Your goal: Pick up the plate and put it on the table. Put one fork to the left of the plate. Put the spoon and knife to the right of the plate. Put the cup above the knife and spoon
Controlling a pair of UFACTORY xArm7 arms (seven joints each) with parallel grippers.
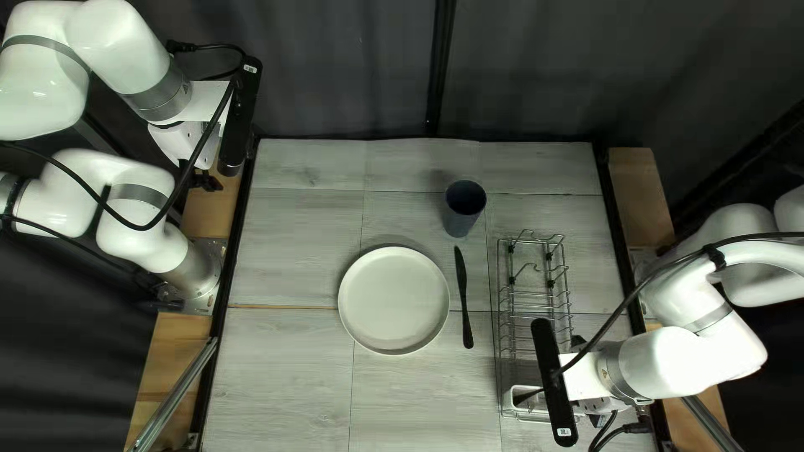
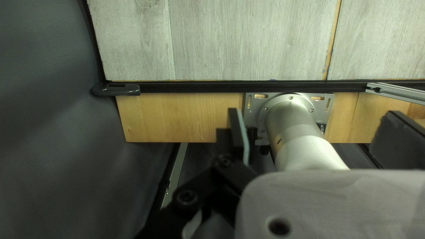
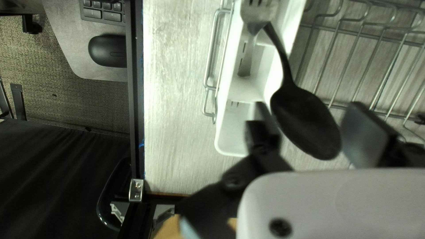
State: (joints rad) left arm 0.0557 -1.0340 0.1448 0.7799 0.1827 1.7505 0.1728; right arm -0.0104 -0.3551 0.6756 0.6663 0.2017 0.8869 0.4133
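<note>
Plate (image 1: pixel 394 299) is down, spoon pick-up looks like the risky part

We have the plate lying flat on the table, left of the knife (image 1: pixel 464 297), with the cup (image 1: pixel 464 207) upright on the far side. Our right gripper (image 3: pixel 310 126) has its fingers apart, the bowl of the spoon (image 3: pixel 305 117) lying between them. We judge that grasping the spoon is the step in hand.

Closing on that broad, slanting bowl could twist it out of our grip, since the pads would meet a curved edge. The spoon's handle crosses the fork (image 3: pixel 258 15) in the white caddy (image 3: pixel 254 90), so a sideways lift might drag the fork along or catch the wire rack (image 1: pixel 544 305). Carried too low, the spoon could nudge the knife.

Our left gripper (image 2: pixel 318 137) hangs past the far part of the table's left edge, fingers apart and holding nothing.

Pale wood-look panels cover the table (image 1: pixel 293 377), with bare wooden boards (image 1: pixel 641 192) outside its left and right edges. Dark curtain (image 1: pixel 335 67) closes off the far side; beyond the near edge we see a keyboard (image 3: pixel 104 13) and mouse (image 3: pixel 108 52).
</note>
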